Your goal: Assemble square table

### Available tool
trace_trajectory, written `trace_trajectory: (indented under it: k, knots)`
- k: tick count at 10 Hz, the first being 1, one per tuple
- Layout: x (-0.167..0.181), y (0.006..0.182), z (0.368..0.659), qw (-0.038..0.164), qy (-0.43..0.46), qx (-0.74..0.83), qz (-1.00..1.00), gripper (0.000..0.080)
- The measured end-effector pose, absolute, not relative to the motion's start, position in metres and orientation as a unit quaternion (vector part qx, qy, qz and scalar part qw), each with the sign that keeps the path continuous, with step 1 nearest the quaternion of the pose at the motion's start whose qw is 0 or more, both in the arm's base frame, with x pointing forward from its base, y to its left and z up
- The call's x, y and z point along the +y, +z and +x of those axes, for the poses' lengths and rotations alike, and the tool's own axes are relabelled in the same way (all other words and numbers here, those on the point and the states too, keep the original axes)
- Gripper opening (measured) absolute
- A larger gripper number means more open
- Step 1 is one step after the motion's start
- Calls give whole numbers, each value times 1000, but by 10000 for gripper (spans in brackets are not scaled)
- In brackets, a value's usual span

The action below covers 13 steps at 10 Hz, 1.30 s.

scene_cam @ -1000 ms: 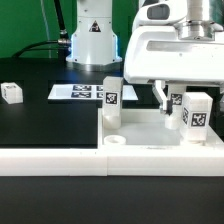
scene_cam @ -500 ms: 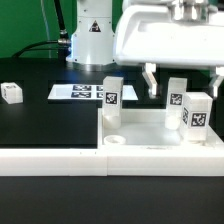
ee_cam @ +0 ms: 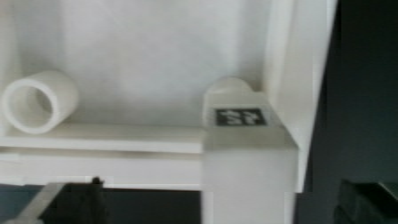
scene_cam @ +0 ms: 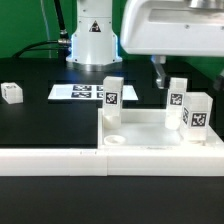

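your claw [scene_cam: 186,62] is hanging spread and empty above the large white plastic square slab [scene_cam: 150,128] on the black desk [scene_cam: 50,125]. next you are probably fetching the small white tagged block leg [scene_cam: 11,93] lying well apart; be gripping it squarely.

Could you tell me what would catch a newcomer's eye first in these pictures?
Three legs stand upright on the white slab at the exterior view's right, with the open gripper hanging above them. A fourth leg lies alone on the black table at that view's far left.
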State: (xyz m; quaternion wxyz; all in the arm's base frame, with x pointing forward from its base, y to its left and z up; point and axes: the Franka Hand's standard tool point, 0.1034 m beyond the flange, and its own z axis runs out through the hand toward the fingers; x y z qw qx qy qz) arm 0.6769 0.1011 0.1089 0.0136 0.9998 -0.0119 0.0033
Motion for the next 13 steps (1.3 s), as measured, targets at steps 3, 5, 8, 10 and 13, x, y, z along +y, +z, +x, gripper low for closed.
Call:
trace_trajectory:
  k: [3, 5, 8, 10, 13]
  knots:
    - [98, 108, 677, 14, 8, -15, 1000, 649]
    - [99, 100, 677, 14, 11, -16, 1000, 649]
    - [104, 87, 683, 13, 27, -18, 999, 649]
    - [103, 88, 683, 14, 27, -32, 999, 517]
    - [103, 87, 683, 10, 29, -147, 989, 288]
